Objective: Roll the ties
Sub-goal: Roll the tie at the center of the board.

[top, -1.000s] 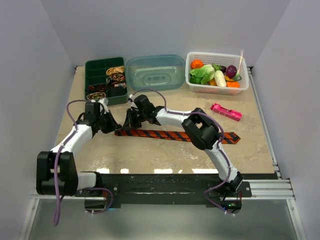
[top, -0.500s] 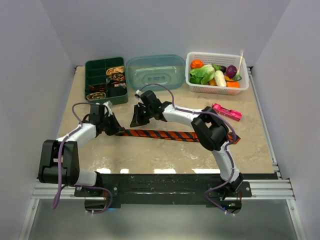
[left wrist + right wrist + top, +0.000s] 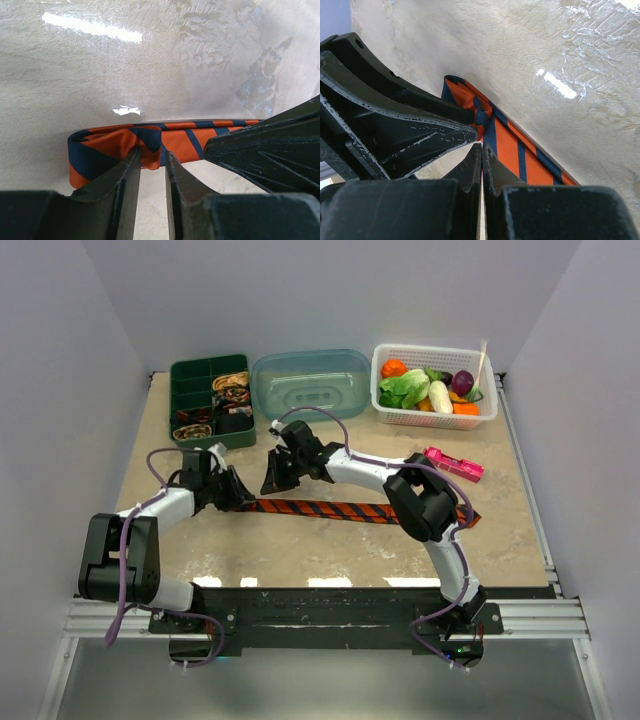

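From above: the orange tie [image 3: 345, 510] lies stretched flat across the middle of the table [image 3: 330, 550], its left end under the two claws and its wide end on the right, near the right arm's elbow. The left gripper [image 3: 235, 497] is down at that left end. The right gripper [image 3: 272, 483] hangs just beside it, a touch further back. Along the back edge stands a green box [image 3: 200, 375] with small rolled ties [image 3: 232, 390] in several compartments, then a clear blue tub [image 3: 310, 383], then a white basket [image 3: 478, 358] of vegetables. A pink gadget [image 3: 452, 464] lies in front of the basket, well apart from the tie.

Left wrist now: the tie's end [image 3: 100, 150] is doubled over on itself, one loose fold lying on the table. The left gripper [image 3: 153, 157] has its jaws narrowly parted, with bare table showing through the slit. The fold's lower edge sits right at the fingertips [image 3: 132, 162]; whether it is pinched I cannot tell. The dark right gripper [image 3: 265, 150] crowds in from the right, tip against the tie.

Right wrist: the right gripper [image 3: 481, 147] has its jaws pressed together with nothing between them, the tips just short of the tie's edge [image 3: 520, 150]. The folded end [image 3: 462, 92] peeks out past the left gripper [image 3: 395, 120], which fills the left side.
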Controlling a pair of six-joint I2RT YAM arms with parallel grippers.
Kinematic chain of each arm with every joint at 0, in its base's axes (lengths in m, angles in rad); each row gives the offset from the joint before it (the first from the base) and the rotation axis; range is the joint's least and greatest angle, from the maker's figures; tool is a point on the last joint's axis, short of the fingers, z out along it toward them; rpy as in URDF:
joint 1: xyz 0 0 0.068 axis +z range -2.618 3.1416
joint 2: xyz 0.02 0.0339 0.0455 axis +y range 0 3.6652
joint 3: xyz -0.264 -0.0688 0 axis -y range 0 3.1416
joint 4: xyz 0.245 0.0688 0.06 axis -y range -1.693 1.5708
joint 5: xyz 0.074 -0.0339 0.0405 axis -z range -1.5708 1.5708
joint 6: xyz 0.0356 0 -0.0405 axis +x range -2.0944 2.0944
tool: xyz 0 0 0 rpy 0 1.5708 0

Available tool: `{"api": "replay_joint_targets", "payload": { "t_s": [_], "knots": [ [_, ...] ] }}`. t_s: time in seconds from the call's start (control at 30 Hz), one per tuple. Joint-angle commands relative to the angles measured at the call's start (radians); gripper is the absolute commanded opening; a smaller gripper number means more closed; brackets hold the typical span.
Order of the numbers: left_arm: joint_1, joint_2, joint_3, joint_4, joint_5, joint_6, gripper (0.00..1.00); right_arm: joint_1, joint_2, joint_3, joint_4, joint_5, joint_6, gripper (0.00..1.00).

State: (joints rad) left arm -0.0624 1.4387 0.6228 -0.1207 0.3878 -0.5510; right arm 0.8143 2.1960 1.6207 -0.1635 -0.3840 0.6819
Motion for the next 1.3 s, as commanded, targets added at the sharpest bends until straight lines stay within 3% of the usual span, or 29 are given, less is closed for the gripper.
{"api": "replay_joint_targets", "payload": {
  "t_s": [0.0,0.2,0.6,0.93,1.07,1.2,1.27],
  "knots": [
    [-0.007,-0.023,-0.018,0.039,0.022,-0.023,0.33,0.005,-0.012,0.037,0.032,-0.021,-0.016,0.0],
    [-0.007,-0.021,-0.047,0.069,0.028,-0.044,0.33,0.011,0.014,0.062,0.027,-0.027,-0.018,0.0],
    [-0.007,-0.003,-0.066,0.104,0.048,-0.047,0.01,0.043,0.094,0.122,0.01,-0.041,-0.031,0.0],
    [-0.007,-0.041,-0.046,0.07,0.036,-0.04,0.0,0.055,0.131,0.123,-0.044,0.022,-0.062,0.0],
    [-0.005,-0.099,0.005,-0.015,-0.018,-0.017,0.17,0.054,0.133,0.114,-0.057,0.039,-0.073,0.0],
    [0.021,-0.153,0.049,-0.079,-0.055,0.017,0.44,0.056,0.134,0.1,-0.054,0.042,-0.074,0.0],
    [0.05,-0.17,0.06,-0.1,-0.058,0.034,0.5,0.056,0.136,0.096,-0.053,0.043,-0.074,0.0]
  ]
}}
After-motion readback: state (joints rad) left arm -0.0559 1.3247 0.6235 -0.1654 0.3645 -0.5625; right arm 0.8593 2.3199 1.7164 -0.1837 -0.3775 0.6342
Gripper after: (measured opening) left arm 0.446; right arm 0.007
